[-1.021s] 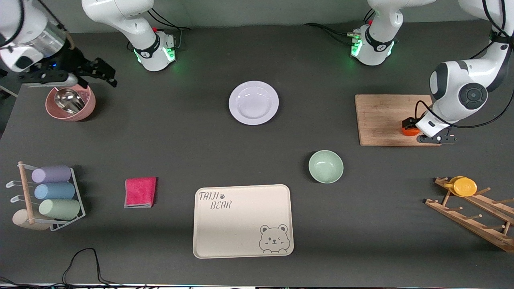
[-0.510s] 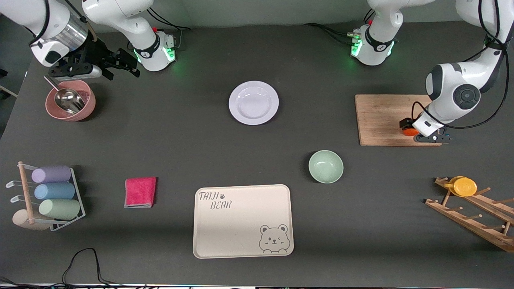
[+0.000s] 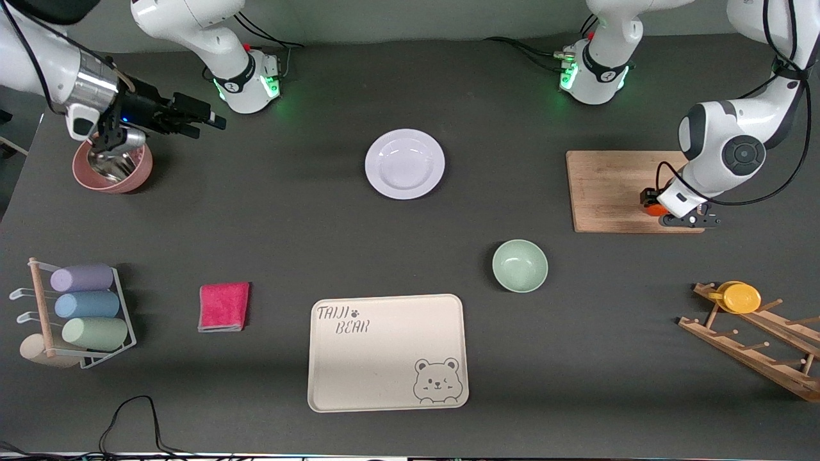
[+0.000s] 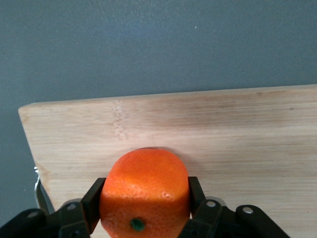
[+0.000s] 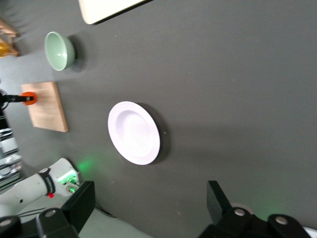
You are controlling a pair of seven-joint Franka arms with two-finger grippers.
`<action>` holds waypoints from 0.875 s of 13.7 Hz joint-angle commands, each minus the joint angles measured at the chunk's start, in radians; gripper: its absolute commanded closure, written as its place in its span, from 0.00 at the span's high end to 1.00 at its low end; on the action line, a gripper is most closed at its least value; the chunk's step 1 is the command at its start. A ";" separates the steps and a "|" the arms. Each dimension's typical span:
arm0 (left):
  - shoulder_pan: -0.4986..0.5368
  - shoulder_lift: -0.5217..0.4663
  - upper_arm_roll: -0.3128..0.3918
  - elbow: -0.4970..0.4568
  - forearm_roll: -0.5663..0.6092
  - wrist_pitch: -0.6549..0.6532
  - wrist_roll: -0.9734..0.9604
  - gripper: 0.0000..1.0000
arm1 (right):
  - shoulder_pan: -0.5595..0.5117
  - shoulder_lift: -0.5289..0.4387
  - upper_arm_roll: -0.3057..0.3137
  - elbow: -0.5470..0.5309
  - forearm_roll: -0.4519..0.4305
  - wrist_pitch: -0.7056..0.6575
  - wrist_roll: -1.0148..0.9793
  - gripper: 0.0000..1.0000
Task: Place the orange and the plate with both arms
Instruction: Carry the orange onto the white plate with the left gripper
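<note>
- My left gripper [image 4: 144, 210] is down on the wooden cutting board [image 3: 608, 186], at the left arm's end of the table, and its fingers [image 4: 94, 203] are clamped on the two flanks of the orange [image 4: 144, 193].
- The orange looks to sit on the board, at the board's edge nearer the front camera; I judge the grip made and the lift not yet begun.
- To do the lift well, I should go straight up first, so the fruit does not roll or drag along the wood.
- The skin is dimpled and the fruit is round, so it could slip between the pads; I would keep the squeeze firm but not crushing.
- My right gripper [image 3: 186, 117] is up in the air near the pink bowl [image 3: 114, 168] at the right arm's end, jaws wide and holding nothing.
- The plate [image 3: 405, 164] lies in the middle of the table, well apart from both grippers, farther from the front camera than the green bowl [image 3: 519, 265] and the cream tray [image 3: 387, 352].
- I would carry the orange high over the green bowl.
</note>
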 commanded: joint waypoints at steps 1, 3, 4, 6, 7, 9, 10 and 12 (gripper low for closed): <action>-0.017 -0.098 -0.014 0.026 0.000 -0.143 -0.032 0.07 | 0.014 -0.020 -0.057 -0.129 0.139 0.086 -0.150 1.00; -0.076 -0.129 -0.026 0.083 -0.058 -0.243 -0.107 0.07 | 0.014 0.000 -0.071 -0.179 0.230 0.118 -0.264 1.00; -0.113 -0.135 -0.029 0.106 -0.107 -0.266 -0.144 0.07 | 0.014 0.022 -0.088 -0.207 0.285 0.137 -0.318 1.00; -0.199 -0.161 -0.044 0.123 -0.180 -0.294 -0.254 0.07 | 0.014 0.086 -0.105 -0.254 0.424 0.154 -0.484 1.00; -0.246 -0.168 -0.061 0.141 -0.193 -0.326 -0.346 0.07 | 0.014 0.135 -0.120 -0.271 0.489 0.154 -0.590 1.00; -0.328 -0.165 -0.119 0.199 -0.242 -0.386 -0.516 0.07 | 0.014 0.242 -0.147 -0.279 0.570 0.142 -0.762 1.00; -0.357 -0.165 -0.145 0.218 -0.283 -0.391 -0.575 0.07 | 0.014 0.287 -0.157 -0.288 0.612 0.140 -0.831 1.00; -0.402 -0.158 -0.217 0.264 -0.332 -0.392 -0.724 0.07 | 0.015 0.376 -0.157 -0.308 0.737 0.119 -0.973 1.00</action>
